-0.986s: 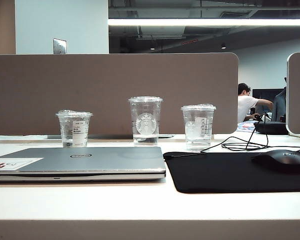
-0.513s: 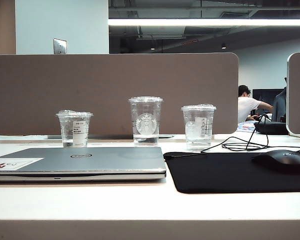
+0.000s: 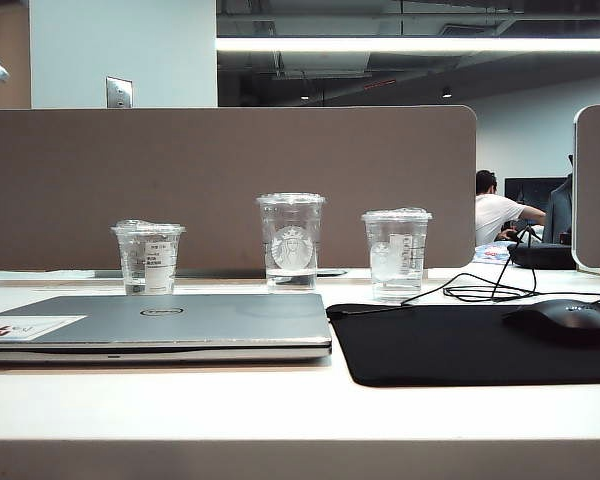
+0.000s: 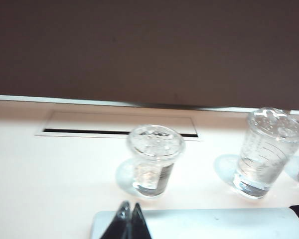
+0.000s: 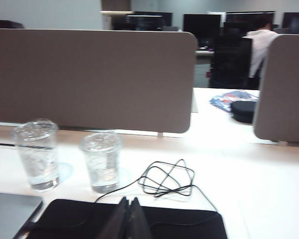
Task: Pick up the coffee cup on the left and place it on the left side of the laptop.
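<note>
Wrist views crop both closed pincers, left pincer (image 4: 129, 219), right pincer (image 5: 129, 215), tips only.

Left tool (image 4: 129, 222): seen in the left wrist view only as two dark, pointed fingertips pressed together with no gap between them, nothing held, raised above the table and pointing about level. Right tool (image 5: 129, 219): seen in the right wrist view likewise as two dark fingertips closed tip to tip, empty, held above the table and pointing nearly level. Arms: in the exterior view only a small blurred metallic part shows at the upper left edge, too little to tell its pose.
</note>
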Robot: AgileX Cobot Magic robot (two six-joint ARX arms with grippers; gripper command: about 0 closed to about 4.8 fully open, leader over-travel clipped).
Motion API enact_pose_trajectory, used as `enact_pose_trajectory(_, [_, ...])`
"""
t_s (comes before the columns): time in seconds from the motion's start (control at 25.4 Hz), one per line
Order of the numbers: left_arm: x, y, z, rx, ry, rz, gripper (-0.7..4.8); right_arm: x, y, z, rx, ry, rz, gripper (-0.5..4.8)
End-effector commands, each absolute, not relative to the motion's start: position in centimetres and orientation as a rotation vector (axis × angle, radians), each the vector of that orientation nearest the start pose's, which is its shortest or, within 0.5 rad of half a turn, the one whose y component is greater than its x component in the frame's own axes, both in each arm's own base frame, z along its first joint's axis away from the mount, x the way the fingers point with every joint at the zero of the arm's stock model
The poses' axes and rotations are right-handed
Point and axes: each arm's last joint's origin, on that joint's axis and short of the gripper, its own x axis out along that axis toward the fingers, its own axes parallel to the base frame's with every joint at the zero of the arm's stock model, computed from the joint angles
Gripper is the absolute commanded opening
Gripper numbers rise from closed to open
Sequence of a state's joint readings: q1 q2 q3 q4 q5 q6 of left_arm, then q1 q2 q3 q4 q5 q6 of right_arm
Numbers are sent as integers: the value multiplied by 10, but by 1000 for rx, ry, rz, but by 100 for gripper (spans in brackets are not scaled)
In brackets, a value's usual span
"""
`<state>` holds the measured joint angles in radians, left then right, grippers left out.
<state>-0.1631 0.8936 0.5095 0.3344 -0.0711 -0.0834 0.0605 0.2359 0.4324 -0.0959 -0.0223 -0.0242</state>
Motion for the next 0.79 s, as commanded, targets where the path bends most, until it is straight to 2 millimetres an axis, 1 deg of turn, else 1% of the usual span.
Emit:
enact_pose_trajectory(0.04, [215, -35, 265, -84, 26, -102, -5, 95, 9, 295, -28, -103, 156, -3])
enact_pose_trajectory(0.2, [229, -37, 252, -81, 59, -102, -5, 101, 10, 301, -29, -86, 178, -3])
enact_pose_trajectory(0.24, [236, -39, 245, -79, 75, -104, -5, 103, 11, 302, -28, -82, 192, -3])
enact_pose_trajectory(0.35, [246, -42, 233, -79, 93, -157, -5, 106, 15, 301, -27, -78, 225, -3])
enact_pose_trajectory(0.47, [262, -46, 216, -80, 95, -188, -5, 109, 25, 299, -24, -53, 312, -3])
enact_pose_trajectory(0.51, [269, -47, 207, -80, 97, -185, 14, 110, 30, 298, -24, -44, 354, -3])
enact_pose_trajectory(0.55, [272, -47, 203, -79, 101, -185, 41, 110, 34, 297, -24, -36, 379, -3])
enact_pose_trajectory(0.59, [275, -48, 200, -79, 110, -184, 94, 111, 37, 297, -24, -29, 405, -3])
enact_pose_trajectory(0.63, [285, -49, 193, -77, 135, -183, 279, 112, 45, 294, -26, -8, 460, -3])
enact_pose_trajectory(0.67, [290, -50, 191, -77, 147, -182, 387, 113, 48, 293, -27, 1, 486, -3])
enact_pose_trajectory(0.71, [296, -51, 189, -84, 156, -181, 479, 113, 52, 293, -29, 9, 511, -3])
enact_pose_trajectory(0.79, [305, -53, 187, -107, 165, -179, 479, 113, 59, 290, -33, 28, 534, -3])
